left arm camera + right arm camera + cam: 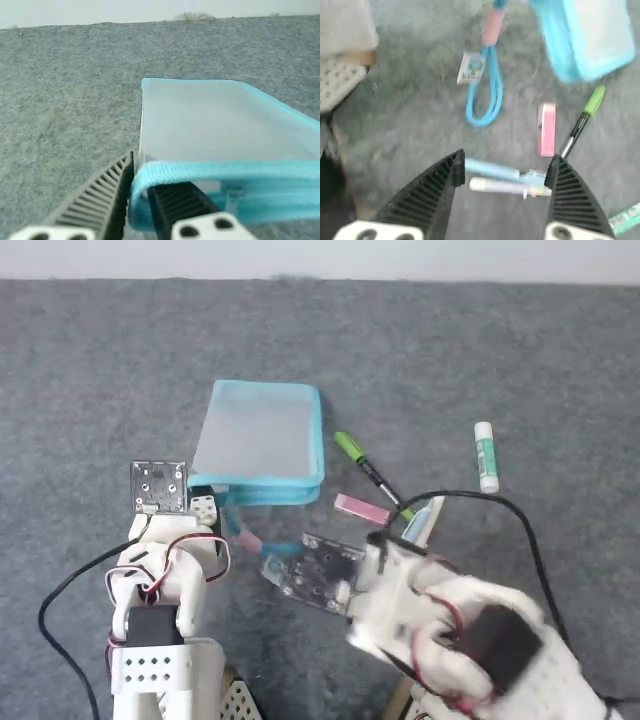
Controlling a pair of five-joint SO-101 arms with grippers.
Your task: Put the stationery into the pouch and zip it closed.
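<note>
The left gripper (141, 177) has its ribbed black fingers (107, 192) pinched on the woven teal binding at the near corner of the pouch (215, 120). This is a flat rectangle with a frosted, translucent face, lying on grey felt-like cloth (90, 370). Seen from the right wrist, a looped blue strap (485, 95) with a small tag trails from the pouch. The right gripper (507, 167) is spread wide, with two slim pale pens (500, 179) between its fingers. Beyond it lie a pink block eraser (546, 129) and a green-capped marker (582, 120). The high view shows a cylindrical white-and-green glue stick (486, 455) well off to its right.
</note>
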